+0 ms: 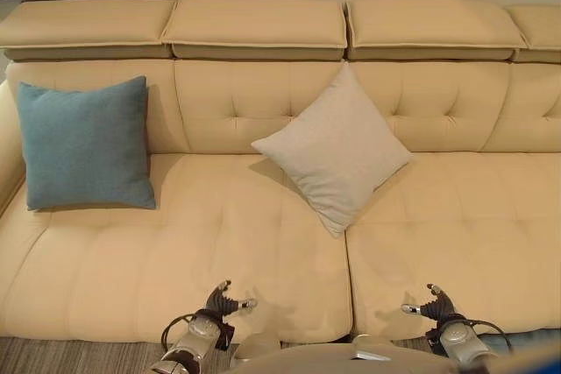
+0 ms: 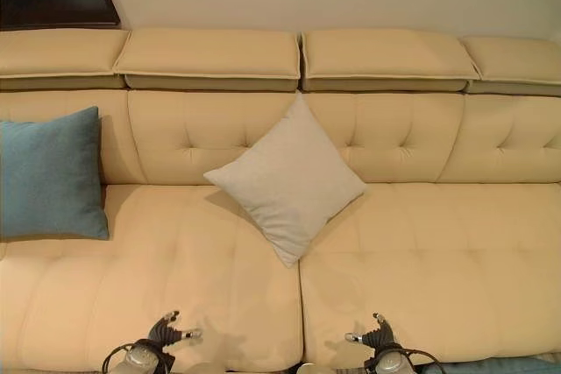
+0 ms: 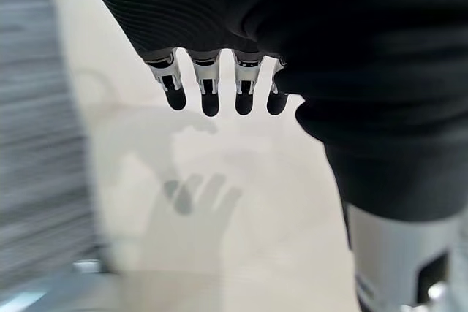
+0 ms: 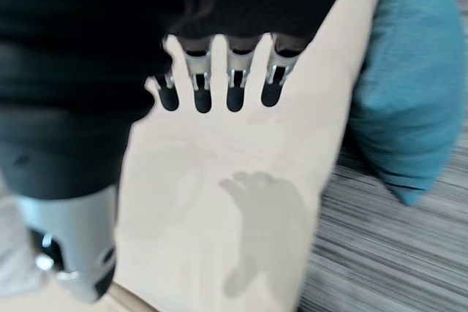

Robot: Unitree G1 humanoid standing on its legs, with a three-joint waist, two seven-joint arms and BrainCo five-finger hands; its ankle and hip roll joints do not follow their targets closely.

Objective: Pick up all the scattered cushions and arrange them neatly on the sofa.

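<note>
You have bare seat on the sofa (image 1: 456,243) across the whole right half and along the near edge. The beige cushion (image 1: 336,148) blocks the middle, tipped on a corner against the backrest. The blue cushion (image 1: 85,144) fills the far left, with open seat between them.

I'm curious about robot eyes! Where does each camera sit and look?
Left eye view: on the head, looking down at the sofa, blue cushion and beige cushion; both hands low down.
Right eye view: beside it, sharing that scene.
Left wrist view: on the left wrist, along the left hand to the sofa.
Right wrist view: on the right wrist, along the right hand towards a second blue cushion.
</note>
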